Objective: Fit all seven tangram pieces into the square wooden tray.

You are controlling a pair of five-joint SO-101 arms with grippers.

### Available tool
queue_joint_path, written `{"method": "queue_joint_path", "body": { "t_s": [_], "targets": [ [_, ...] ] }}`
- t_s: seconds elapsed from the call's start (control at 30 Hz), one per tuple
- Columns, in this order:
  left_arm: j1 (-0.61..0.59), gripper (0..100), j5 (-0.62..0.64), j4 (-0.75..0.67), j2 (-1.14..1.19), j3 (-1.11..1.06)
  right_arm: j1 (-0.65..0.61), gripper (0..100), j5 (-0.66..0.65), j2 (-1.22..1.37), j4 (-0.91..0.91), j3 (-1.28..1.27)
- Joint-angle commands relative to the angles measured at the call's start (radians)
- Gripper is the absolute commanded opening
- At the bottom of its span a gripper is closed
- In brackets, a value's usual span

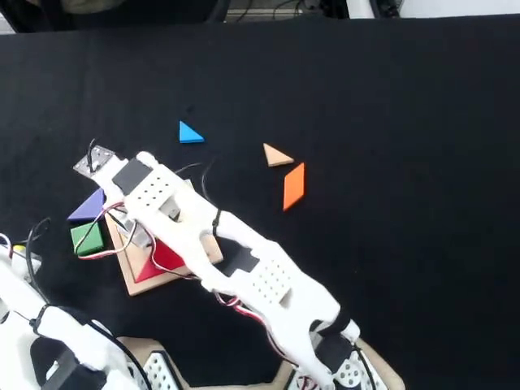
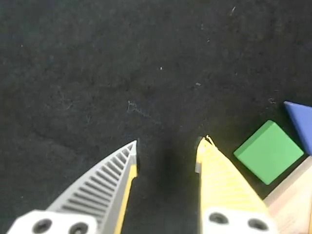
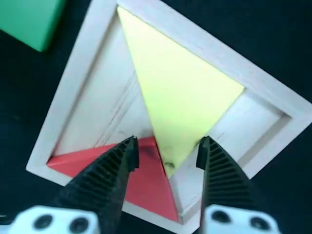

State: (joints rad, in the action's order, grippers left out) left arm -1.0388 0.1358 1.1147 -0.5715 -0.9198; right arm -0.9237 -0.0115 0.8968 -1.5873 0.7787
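Note:
The square wooden tray [image 3: 73, 83] holds a yellow triangle [image 3: 180, 92] and a red triangle [image 3: 141, 175] side by side. My right gripper [image 3: 168, 146] hovers open just above them, its black fingers straddling the yellow triangle's tip. In the high view the right arm [image 1: 203, 236] covers most of the tray [image 1: 134, 280]; the red triangle [image 1: 166, 258] peeks out. A green square [image 1: 87, 238] and a purple triangle [image 1: 88, 207] lie left of the tray. My left gripper [image 2: 168, 146] is open over bare cloth beside the green square [image 2: 268, 151].
A blue triangle [image 1: 190, 133], a tan triangle [image 1: 277, 155] and an orange parallelogram [image 1: 293, 185] lie loose on the black cloth beyond and right of the tray. The left arm [image 1: 49, 333] sits at the near left corner. The table's right half is open.

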Motion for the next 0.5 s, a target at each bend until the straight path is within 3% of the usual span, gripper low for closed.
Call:
{"method": "queue_joint_path", "body": {
  "t_s": [0.0,0.2,0.33,0.47],
  "targets": [
    [-0.010,20,-0.011,0.002,-0.008,0.002,-0.008,19.8,0.008,0.021,0.006,0.059],
    [-0.010,20,-0.009,0.002,-0.008,0.002,-0.006,18.5,0.003,0.091,0.005,0.062],
    [-0.008,20,-0.009,0.002,-0.006,0.002,-0.002,2.4,0.003,0.114,0.012,0.064],
    [-0.008,20,-0.005,-0.032,-0.003,-0.012,0.021,2.5,0.006,0.114,0.012,0.064]
  ]
}}
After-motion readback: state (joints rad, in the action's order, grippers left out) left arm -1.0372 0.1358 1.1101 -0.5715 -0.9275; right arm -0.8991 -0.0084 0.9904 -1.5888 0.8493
